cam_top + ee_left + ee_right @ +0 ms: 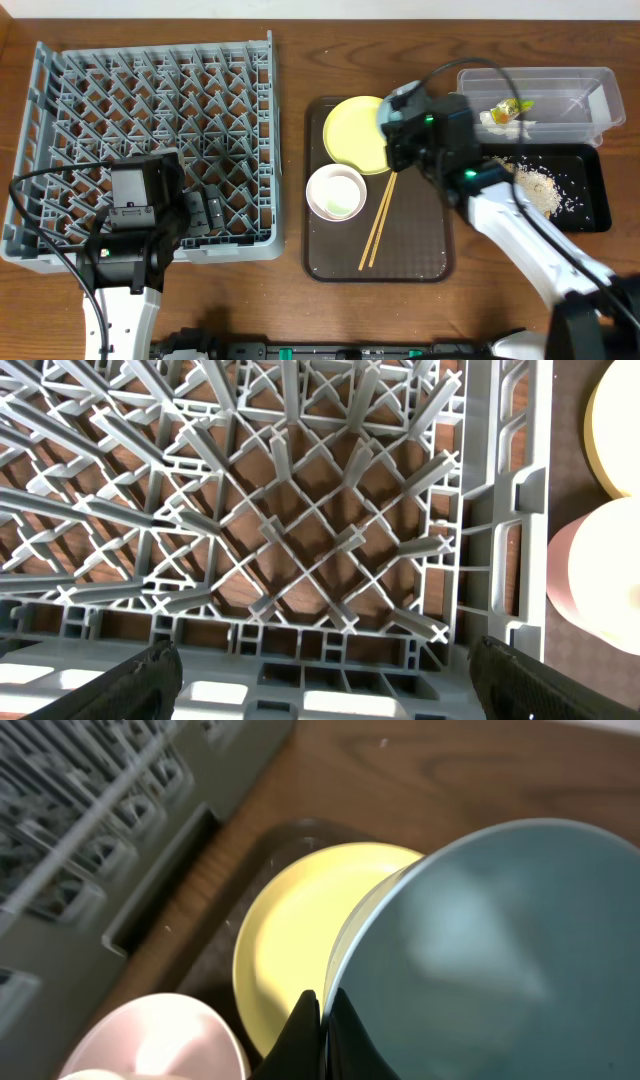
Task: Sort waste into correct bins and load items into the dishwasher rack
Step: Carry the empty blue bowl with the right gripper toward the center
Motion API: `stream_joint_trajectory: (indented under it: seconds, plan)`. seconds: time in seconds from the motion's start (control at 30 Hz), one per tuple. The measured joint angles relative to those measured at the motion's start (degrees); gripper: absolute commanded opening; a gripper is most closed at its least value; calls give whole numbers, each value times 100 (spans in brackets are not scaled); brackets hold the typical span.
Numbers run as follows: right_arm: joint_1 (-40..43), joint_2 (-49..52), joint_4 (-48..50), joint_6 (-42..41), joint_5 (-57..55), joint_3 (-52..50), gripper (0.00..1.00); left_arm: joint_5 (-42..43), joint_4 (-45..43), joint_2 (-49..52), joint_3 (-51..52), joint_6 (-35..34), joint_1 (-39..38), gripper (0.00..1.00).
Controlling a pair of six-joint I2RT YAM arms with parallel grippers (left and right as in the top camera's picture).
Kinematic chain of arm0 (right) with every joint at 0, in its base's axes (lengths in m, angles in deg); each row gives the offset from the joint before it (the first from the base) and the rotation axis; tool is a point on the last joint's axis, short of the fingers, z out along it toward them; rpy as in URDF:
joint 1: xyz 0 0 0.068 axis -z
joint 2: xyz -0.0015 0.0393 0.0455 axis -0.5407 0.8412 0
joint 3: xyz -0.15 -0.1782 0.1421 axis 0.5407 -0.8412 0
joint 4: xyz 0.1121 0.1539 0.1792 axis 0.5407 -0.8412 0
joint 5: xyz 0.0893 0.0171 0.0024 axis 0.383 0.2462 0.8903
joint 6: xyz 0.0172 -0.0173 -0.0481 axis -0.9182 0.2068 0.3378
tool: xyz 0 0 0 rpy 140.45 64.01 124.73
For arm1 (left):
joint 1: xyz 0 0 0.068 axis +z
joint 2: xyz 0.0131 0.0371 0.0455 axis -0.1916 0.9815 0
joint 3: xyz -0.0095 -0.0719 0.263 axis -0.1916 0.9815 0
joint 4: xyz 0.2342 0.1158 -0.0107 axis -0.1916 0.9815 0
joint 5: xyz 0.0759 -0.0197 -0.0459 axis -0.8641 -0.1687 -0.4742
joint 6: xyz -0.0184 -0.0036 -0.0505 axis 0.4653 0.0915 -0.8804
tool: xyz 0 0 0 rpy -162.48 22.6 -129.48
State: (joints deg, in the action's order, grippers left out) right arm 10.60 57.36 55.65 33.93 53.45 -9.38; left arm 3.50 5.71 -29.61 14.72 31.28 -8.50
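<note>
Right pincer (pixel 320 1025) is pressed together on the rim of the blue bowl (pixel 480 940). We judge an edge hold was chosen because the bowl is too wide to span. The bowl hangs tilted over the yellow plate (pixel 352 135), at the far end of the brown tray (pixel 420 250). From above the arm hides most of it. To us this looks like the move that sets the bowl down on the yellow plate.

Left pincer (pixel 320 690) is spread wide and holds nothing. It hovers above the near right corner of the rack.

The blue bowl looks smooth, a dull blue-grey with a soft sheen and a thin pale rim. It would slip easily from so narrow a pinch.

The white bowl (pixel 336 192) and chopsticks (pixel 378 225) lie nearer on the brown tray. On the right of the desk (pixel 290 50), the wrapper (pixel 510 108) sits in the clear tub (pixel 600 95), and rice (pixel 535 185) is strewn in the black tray (pixel 592 200).
</note>
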Motion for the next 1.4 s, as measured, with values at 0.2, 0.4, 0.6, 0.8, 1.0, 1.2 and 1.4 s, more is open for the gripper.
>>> stream_joint_trajectory:
  seconds: [0.2, 0.4, 0.6, 0.8, 1.0, 1.2, 1.4]
  plan:
    - [-273, 772, 247, 57, -245, 0, 1, 0, 2, 0, 0, 0, 0, 93]
    - [-345, 1071, 426, 98, -291, 0, 42, 0, 2, 0, 0, 0, 0, 93]
    - [-367, 833, 356, 153, -63, 0, 48, 0, 2, 0, 0, 0, 0, 93]
    - [-367, -275, -328, 20, 452, 7, 39, 2, 2, 0, 0, 0, 0, 93]
    - [-448, -634, -1611, -46, 828, 59, 37, 2, 2, -2, 0, 0, 0, 93]
    - [-455, -111, -2063, -175, 907, 59, 36, 0, 0, 0, 0, 0, 0, 93]
    - [-487, 356, -2046, -433, 984, 59, 36, 0, 0, 0, 0, 0, 0, 93]
